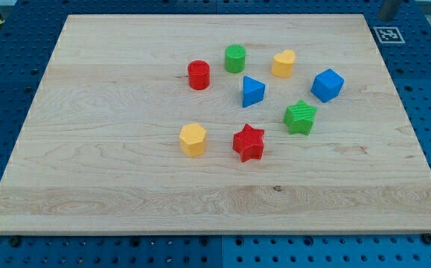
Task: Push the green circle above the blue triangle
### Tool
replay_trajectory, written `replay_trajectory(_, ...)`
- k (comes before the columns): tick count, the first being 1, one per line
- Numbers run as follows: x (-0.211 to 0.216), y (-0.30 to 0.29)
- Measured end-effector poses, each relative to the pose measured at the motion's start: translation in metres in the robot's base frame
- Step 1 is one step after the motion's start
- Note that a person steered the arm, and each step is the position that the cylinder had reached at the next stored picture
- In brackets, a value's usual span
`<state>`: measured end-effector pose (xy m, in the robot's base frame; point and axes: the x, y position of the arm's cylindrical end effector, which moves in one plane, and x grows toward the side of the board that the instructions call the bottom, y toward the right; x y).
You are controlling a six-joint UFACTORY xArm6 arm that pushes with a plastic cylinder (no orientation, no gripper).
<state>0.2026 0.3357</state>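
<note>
Green cylinder block (235,58) sits just above and slightly left of the blue triangular block (252,91), near it but not touching.
Wooden counter (111,179) carries eight blocks, clustered in its upper middle. Red cylinder (199,75) is just left of the green one; yellow heart-like block (283,64) is to its right. Blue cube-like block (327,85) lies further toward the view's right. Green star-shaped block (300,117) is below and right of the blue triangle. Red star (248,143) sits below the triangle, with the yellow hexagonal block (193,139) to its left. My tip is in view at the top right, just above the marker tag, up and right of the blue cube; the rig has no fingers, so nothing is held. Black-and-white marker tag (387,33) sits at the counter's top right corner.
</note>
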Motion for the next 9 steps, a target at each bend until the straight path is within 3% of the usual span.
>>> replay_trajectory(3,0.012,-0.008)
replay_trajectory(5,0.082,-0.114)
replay_trajectory(7,0.087,-0.212)
replay_trajectory(9,0.089,-0.243)
